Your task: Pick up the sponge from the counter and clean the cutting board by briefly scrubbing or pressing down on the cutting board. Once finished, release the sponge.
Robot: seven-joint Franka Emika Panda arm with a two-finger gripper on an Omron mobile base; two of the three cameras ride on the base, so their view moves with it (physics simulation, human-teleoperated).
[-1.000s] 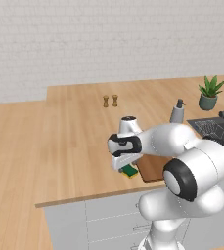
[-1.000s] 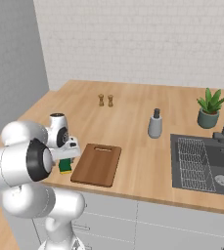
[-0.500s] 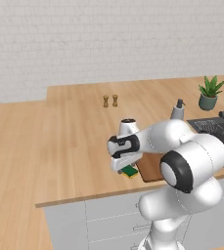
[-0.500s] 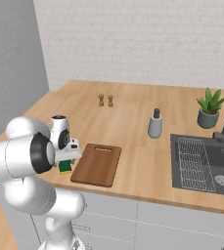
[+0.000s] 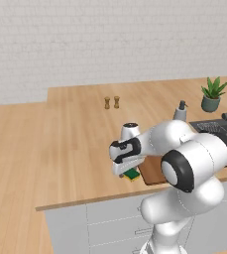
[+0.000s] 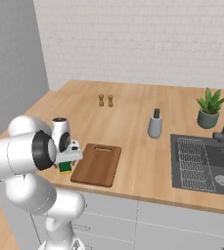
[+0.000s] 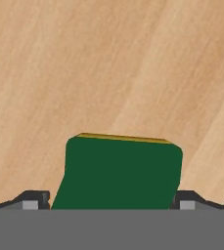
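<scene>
The sponge [image 7: 119, 172], dark green on top with a yellow layer beneath, lies flat on the light-wood counter [image 5: 60, 149] just left of the dark brown cutting board [image 6: 98, 164]. My gripper [image 7: 112, 201] is down over the sponge and open, one fingertip [image 7: 35, 199] at each long side, with very narrow gaps. In the base views the white hand covers the back part of the sponge [image 5: 132, 175] [image 6: 65, 168]. The right part of the cutting board [image 5: 153, 174] is hidden behind my forearm in the left base view.
Two small shakers [image 6: 105, 100] stand at the back of the counter. A grey soap dispenser [image 6: 155, 124], a potted plant [image 6: 209, 108] and a dark sink [image 6: 201, 163] with a tap lie to the right. The counter's front edge [image 5: 95, 201] runs close to the sponge.
The hand has sunk a little lower over the sponge and the fingers have drawn slightly inward. The sponge and the board have not moved.
</scene>
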